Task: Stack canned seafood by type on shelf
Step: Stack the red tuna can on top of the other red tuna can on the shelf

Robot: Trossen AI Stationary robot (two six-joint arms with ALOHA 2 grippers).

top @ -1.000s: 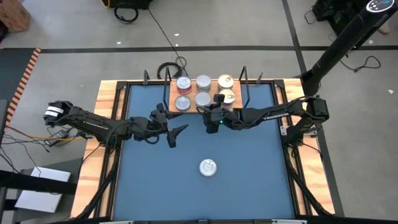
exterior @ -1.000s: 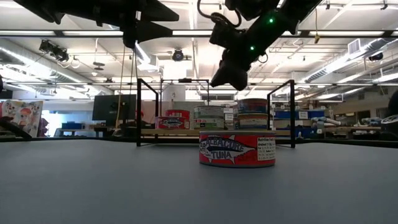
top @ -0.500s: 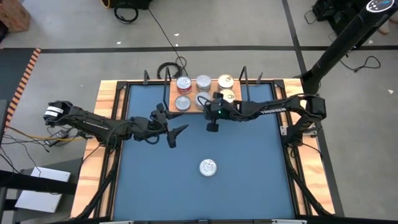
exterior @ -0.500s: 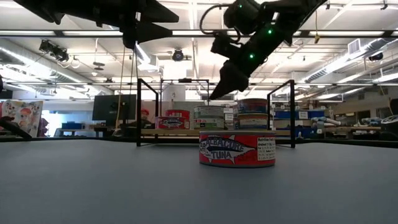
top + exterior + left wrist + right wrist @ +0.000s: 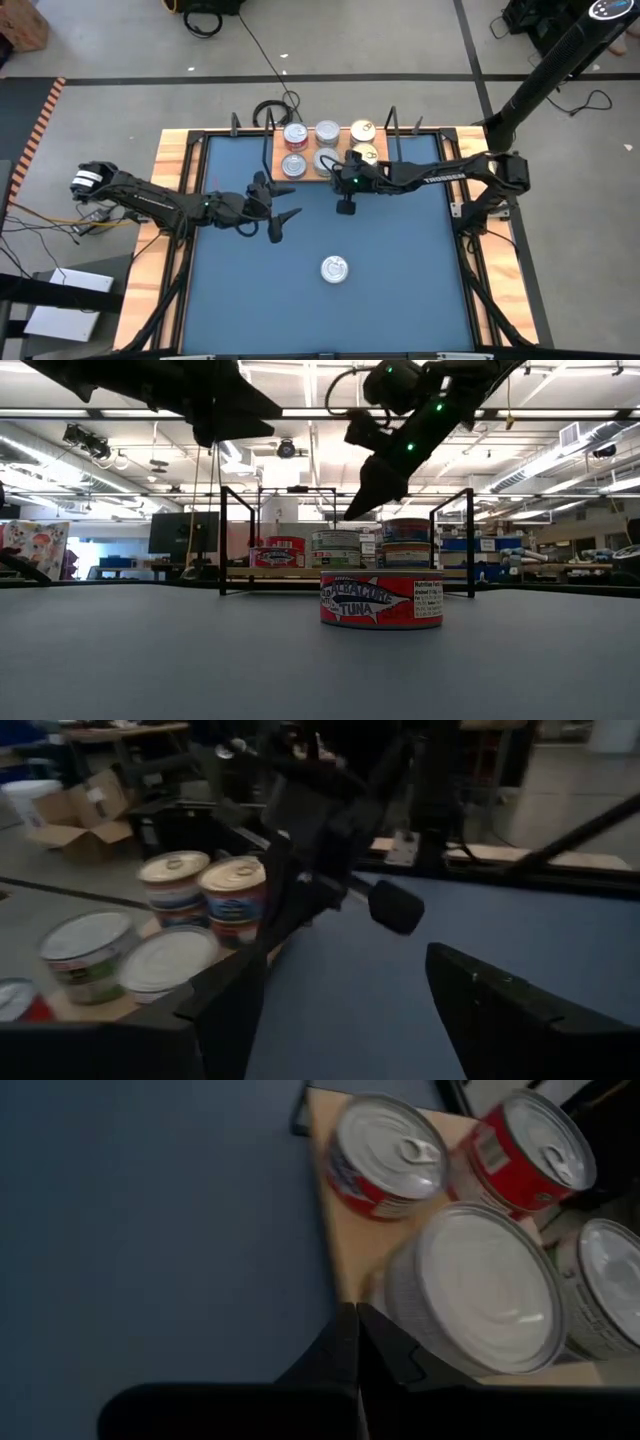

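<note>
A blue table (image 5: 400,290) holds a light wooden shelf (image 5: 305,176) at its far edge, with tins on it: two red-sided tins (image 5: 294,136) at its left end, two silver tins (image 5: 327,133) in the middle, two gold-topped stacks of two tins (image 5: 363,131) each at its right end. In front of the shelf, the left hand (image 5: 282,219) hovers with fingers spread, empty; the right hand (image 5: 346,206) hangs closed, empty. A lone red tuna tin (image 5: 334,269) sits well in front of the shelf
</note>
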